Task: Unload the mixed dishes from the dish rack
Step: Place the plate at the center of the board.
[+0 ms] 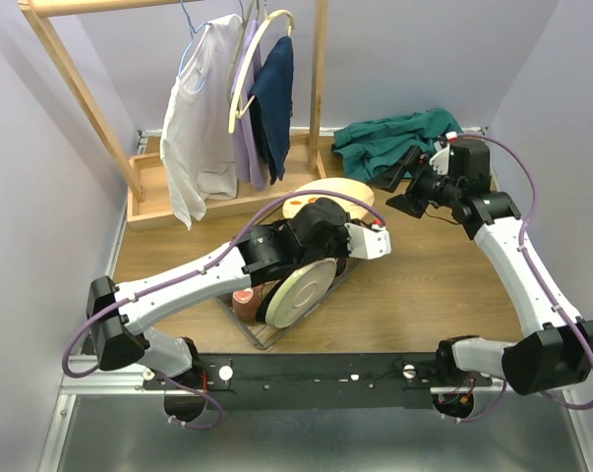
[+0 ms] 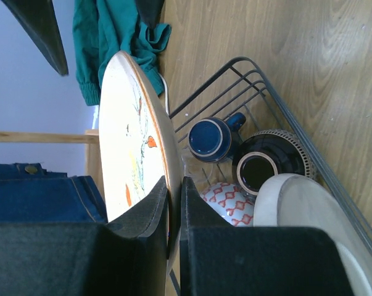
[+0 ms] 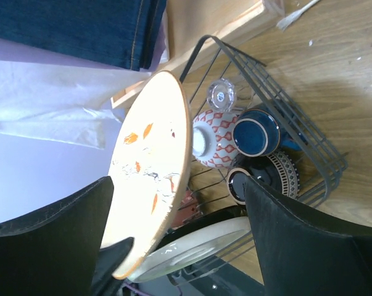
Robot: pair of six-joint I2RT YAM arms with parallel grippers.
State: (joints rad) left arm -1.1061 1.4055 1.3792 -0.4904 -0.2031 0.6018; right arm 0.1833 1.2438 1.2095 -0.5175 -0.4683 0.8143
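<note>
My left gripper (image 2: 174, 180) is shut on the rim of a cream plate (image 2: 130, 135) with orange marks, held on edge above the dish rack (image 2: 284, 117). From above, this plate (image 1: 326, 190) shows just behind the left gripper (image 1: 321, 211). In the black wire rack (image 3: 321, 148) sit a red-and-white patterned bowl (image 3: 213, 139), a blue cup (image 3: 256, 132), a dark bowl (image 3: 272, 172), a clear glass (image 3: 221, 95) and a pale plate (image 3: 198, 243). My right gripper (image 1: 396, 187) is open, off to the right of the rack and facing the held plate (image 3: 152, 166).
A wooden clothes rack (image 1: 80, 79) with hanging garments (image 1: 203, 108) stands at the back left on a wooden tray base (image 1: 148, 202). A green cloth (image 1: 394, 138) lies at the back right. Walls close in the table on both sides.
</note>
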